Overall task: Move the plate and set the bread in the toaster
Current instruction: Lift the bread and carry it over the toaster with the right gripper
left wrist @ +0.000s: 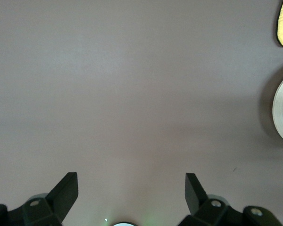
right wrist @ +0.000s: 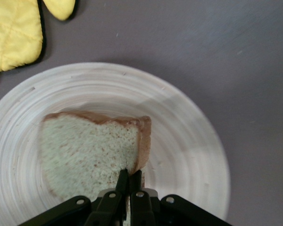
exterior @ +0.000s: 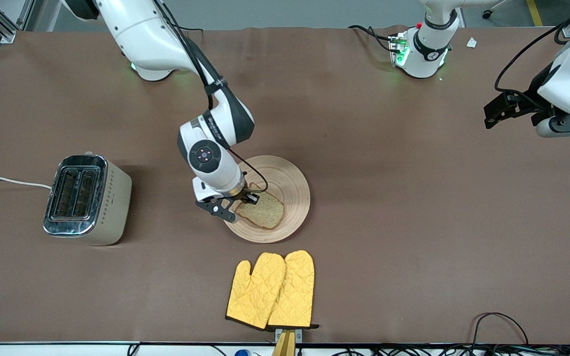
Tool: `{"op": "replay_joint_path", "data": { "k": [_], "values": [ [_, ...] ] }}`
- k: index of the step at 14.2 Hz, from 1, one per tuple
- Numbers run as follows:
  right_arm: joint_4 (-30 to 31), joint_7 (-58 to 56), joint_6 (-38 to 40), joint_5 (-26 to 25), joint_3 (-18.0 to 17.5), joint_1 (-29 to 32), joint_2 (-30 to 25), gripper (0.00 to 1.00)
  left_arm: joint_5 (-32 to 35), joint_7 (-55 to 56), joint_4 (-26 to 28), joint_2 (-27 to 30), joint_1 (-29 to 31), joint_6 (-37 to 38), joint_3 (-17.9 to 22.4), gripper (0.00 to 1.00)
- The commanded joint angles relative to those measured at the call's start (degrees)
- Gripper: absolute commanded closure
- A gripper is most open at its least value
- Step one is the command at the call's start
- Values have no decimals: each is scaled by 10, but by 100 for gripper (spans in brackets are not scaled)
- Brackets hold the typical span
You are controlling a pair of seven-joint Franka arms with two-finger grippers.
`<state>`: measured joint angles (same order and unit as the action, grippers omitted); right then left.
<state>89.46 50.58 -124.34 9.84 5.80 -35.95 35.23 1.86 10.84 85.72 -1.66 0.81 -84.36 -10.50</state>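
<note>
Brown table [exterior: 413, 198]; right gripper [right wrist: 129, 181] pinches bread [right wrist: 92, 153] above plate [right wrist: 188, 141].

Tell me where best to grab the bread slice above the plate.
Grip the bread by its crust edge, coming down from above: it is now lifted off the plate, held by that thin rim. The right tool already looks shut there; the left tool waits open.
</note>
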Motion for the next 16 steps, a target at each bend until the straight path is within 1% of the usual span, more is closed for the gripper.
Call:
{"op": "replay_joint_path", "data": {
  "k": [1,4,6,7,10,13,15,16],
  "values": [
    [-58,-68,143,-19,34,5,-28,100,10,-1,-7,-12,-4,3,0,0],
    [-137,-165,296,-52,83,6,-29,100,11,-8,-6,-12,-4,3,0,0],
    [-160,-245,366,-82,115,5,-29,100,11,-9,-5,-12,-2,4,1,0],
    [-169,-287,393,-116,128,3,-29,100,12,-9,-6,-12,-3,3,2,0],
    [-189,-355,464,-255,130,-2,-29,100,12,-9,-6,-12,-2,3,3,0],
    [-189,-423,493,-363,131,-2,-34,100,12,-10,-9,-6,-2,3,5,0],
    [-175,-435,496,-446,128,-3,-36,100,12,-9,-13,2,-3,5,5,0],
    [-165,-438,495,-470,128,-1,-36,100,12,-7,-16,4,-3,7,3,0]
  ]
}}
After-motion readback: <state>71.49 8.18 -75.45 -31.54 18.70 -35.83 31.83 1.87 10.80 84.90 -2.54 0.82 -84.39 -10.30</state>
